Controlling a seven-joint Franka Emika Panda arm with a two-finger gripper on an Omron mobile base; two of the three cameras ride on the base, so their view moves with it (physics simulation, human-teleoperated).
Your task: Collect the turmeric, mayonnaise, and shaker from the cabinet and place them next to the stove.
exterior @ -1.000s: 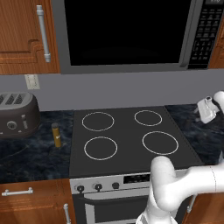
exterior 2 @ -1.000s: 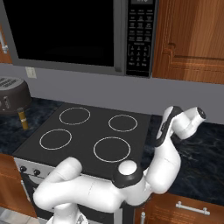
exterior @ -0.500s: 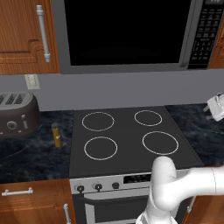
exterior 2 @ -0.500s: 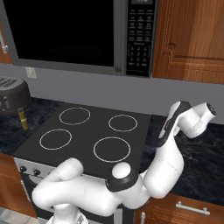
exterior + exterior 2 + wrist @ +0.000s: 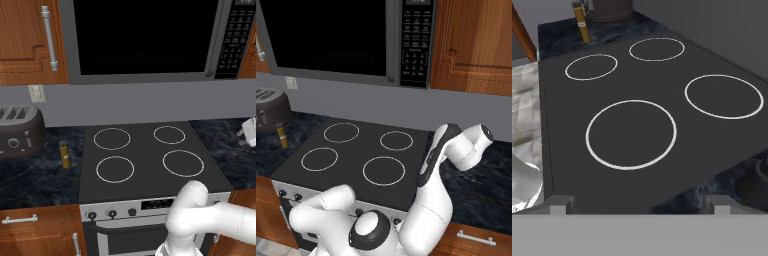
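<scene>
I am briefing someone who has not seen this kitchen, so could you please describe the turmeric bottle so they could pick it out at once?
Start at the black stove with four white ring burners, under the microwave. On the dark marbled counter to its left stands the turmeric, upright, between the stove and the toaster. It is slim and olive-yellow with a dark cap, unlike the squat dark toaster beside it.

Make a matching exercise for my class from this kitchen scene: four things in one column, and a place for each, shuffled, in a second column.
Things:
1. turmeric
2. toaster
3. microwave
4. stove

Places:
A. mounted on the wall above the cooktop
B. standing upright on the dark counter just left of the stove
C. between the two stretches of dark counter
D. at the far left of the counter, by the wall

Pairs: 1-B, 2-D, 3-A, 4-C
</scene>
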